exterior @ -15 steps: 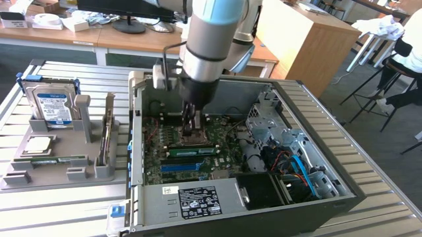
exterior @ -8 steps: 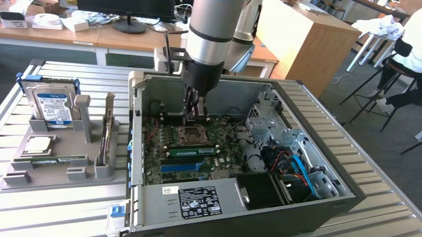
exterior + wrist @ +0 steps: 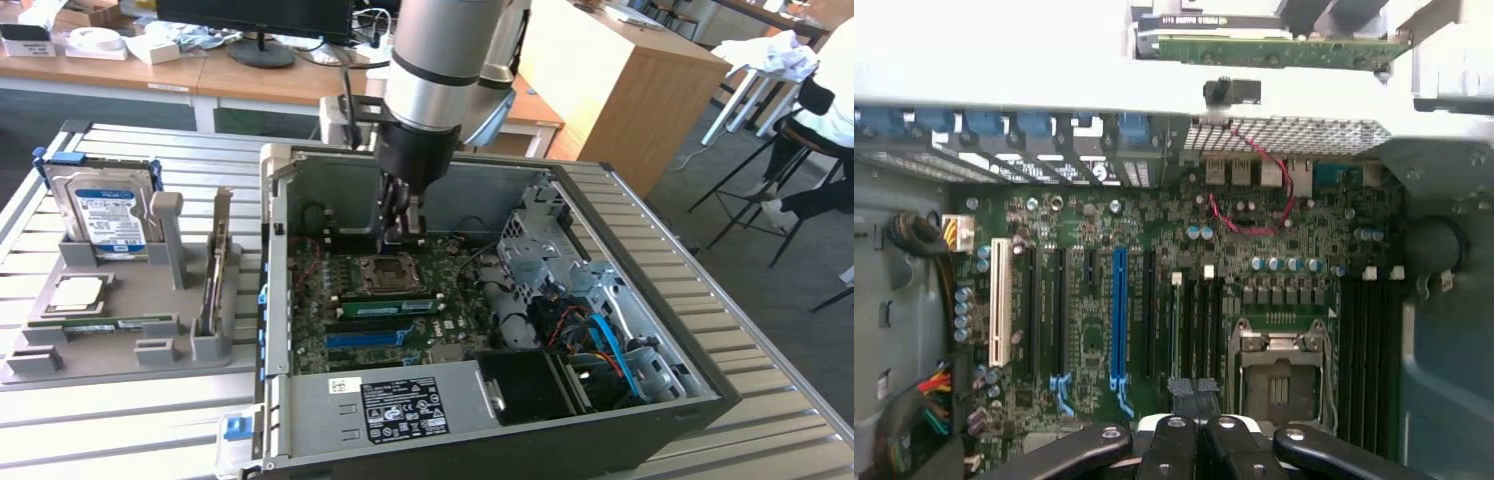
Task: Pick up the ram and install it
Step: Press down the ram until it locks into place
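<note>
My gripper (image 3: pixel 400 238) hangs inside the open computer case (image 3: pixel 627 260), just above the motherboard (image 3: pixel 400 300) by the processor socket (image 3: pixel 384 270). Its black fingers (image 3: pixel 1172 440) are pressed together, and I see nothing between them. One ram (image 3: pixel 114 323), a thin green stick, lies flat in the grey fixture (image 3: pixel 80 360) at the exterior view's left. A graphics card (image 3: pixel 216 270) stands on edge in the fixture's slotted holder. The wrist view shows it as a green board (image 3: pixel 1274 50) beyond the case wall. Both are well apart from the gripper.
A hard drive (image 3: pixel 107 215) and a square silver chip (image 3: pixel 78 292) also sit in the fixture. A green strip (image 3: pixel 387 305) crosses the board beside the socket; I cannot tell what it is. Blue (image 3: pixel 1119 310) and black slots, cables (image 3: pixel 601 330) and the drive cage (image 3: pixel 547 245) crowd the case.
</note>
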